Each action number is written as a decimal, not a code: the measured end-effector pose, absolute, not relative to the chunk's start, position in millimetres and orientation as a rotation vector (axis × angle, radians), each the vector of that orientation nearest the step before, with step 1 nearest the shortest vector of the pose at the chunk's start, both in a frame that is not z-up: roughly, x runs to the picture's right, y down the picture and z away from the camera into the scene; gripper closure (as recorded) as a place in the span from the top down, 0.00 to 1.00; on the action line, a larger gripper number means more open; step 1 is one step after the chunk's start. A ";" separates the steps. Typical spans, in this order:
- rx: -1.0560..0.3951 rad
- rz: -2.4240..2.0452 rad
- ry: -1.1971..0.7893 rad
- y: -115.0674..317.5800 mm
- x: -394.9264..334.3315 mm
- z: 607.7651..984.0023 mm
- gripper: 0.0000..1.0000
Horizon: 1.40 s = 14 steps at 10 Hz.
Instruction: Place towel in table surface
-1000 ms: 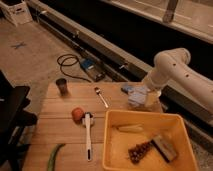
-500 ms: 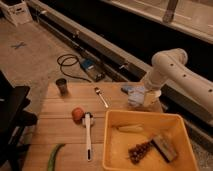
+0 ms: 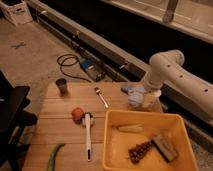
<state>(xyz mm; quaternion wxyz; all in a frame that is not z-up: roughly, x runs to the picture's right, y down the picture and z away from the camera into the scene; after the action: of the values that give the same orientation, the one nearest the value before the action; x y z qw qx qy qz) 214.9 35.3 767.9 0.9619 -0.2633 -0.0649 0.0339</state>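
The pale blue-grey towel (image 3: 130, 92) lies crumpled on the far right part of the wooden table surface (image 3: 55, 125), near its back edge. My gripper (image 3: 143, 99) hangs from the white arm right beside the towel, on its right side, well above the planks. Its jaws stand wide, and the cloth rests on the wood rather than hanging in the air. Part of the towel's right edge is hidden behind the gripper.
A yellow tub (image 3: 150, 114) holding food items fills the table's front right. Also on the table are a dark cup (image 3: 61, 86), a spoon (image 3: 101, 97), a red fruit (image 3: 77, 114), a white-handled tool (image 3: 88, 136) and a green vegetable (image 3: 54, 156). A black chair (image 3: 12, 115) stands to the left.
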 end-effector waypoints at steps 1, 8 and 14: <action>-0.547 0.064 -0.143 36.6 213.1 776.5 0.80; -0.620 0.088 -0.273 56.0 201.1 841.4 0.80; -0.646 0.086 -0.290 71.5 192.1 860.2 0.66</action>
<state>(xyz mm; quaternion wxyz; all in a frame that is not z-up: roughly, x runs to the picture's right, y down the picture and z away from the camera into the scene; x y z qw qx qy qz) 192.1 71.5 860.2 0.9371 -0.3162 -0.1420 0.0421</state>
